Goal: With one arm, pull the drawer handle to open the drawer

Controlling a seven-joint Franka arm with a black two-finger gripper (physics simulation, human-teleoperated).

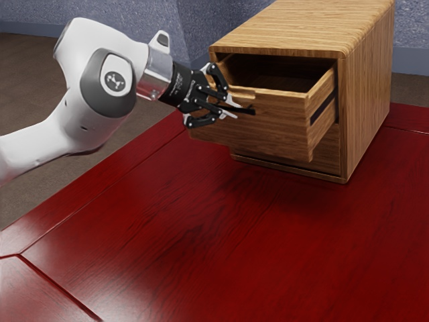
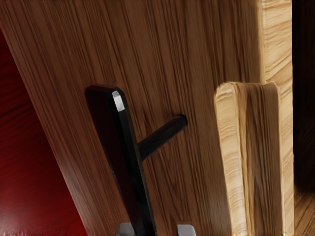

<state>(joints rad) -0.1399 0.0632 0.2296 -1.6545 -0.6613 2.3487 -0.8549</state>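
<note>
The drawer (image 1: 281, 127) sits in the upper part of a wooden cabinet (image 1: 365, 87) that stands on the red bench (image 1: 201, 235). It is already pulled partly out, and its dark inside shows above the front board. The end effector (image 1: 226, 107) is right at the black handle (image 1: 240, 111) on the drawer front. Whether it is clamped on the handle or only standing around it, I cannot tell.

In the wrist view the handle (image 2: 125, 167) is a slim, stiff bar held off the wood by a short post. It looks hard and smooth, so it may be slippery. I think the best hold is across the bar near the post. The drawer looks rigid and fairly light, and should slide if pulled straight outward.
</note>
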